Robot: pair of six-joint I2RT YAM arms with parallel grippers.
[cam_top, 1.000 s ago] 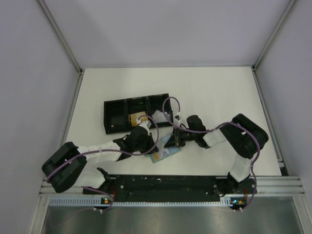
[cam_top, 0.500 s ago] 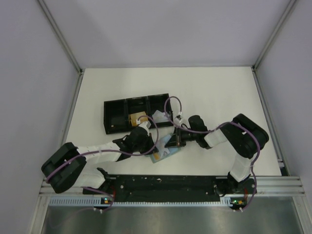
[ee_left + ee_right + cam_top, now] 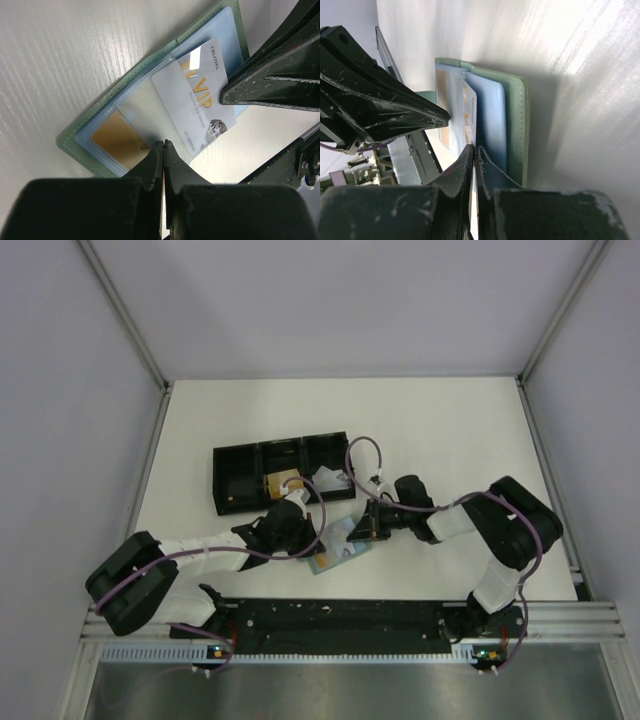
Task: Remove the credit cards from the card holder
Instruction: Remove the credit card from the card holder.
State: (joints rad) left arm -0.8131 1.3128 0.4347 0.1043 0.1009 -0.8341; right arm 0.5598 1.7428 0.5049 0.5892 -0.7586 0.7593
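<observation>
**Silver card pinched at open holder, near table edge**

The left gripper (image 3: 163, 147) is seen with its fingers pressed together, no gap between them. The tip is set down on the near edge of the card holder (image 3: 132, 97). Whether any sleeve is nipped between the fingers cannot be told.

The card holder is laid open and flat on the table (image 3: 430, 430), close to the arm bases, between the two grippers. Pale green cover, clear bluish sleeves inside.

A gold card (image 3: 117, 142) is seated in the sleeve of one panel, mostly covered. A silvery-grey card (image 3: 192, 100) with gold "VIP" lettering is lying tilted across the other panel, partly drawn out past the holder's edge.

The right gripper (image 3: 474, 150) is closed on that silvery-grey card. The card is seen edge-on running between its fingers in the right wrist view, and the fingertips are met at the card's outer edge in the left wrist view.

Further back, a black tray (image 3: 217, 483) with three compartments is placed just beyond the grippers. A tan card (image 3: 282, 483) is seen at its middle compartment.
</observation>
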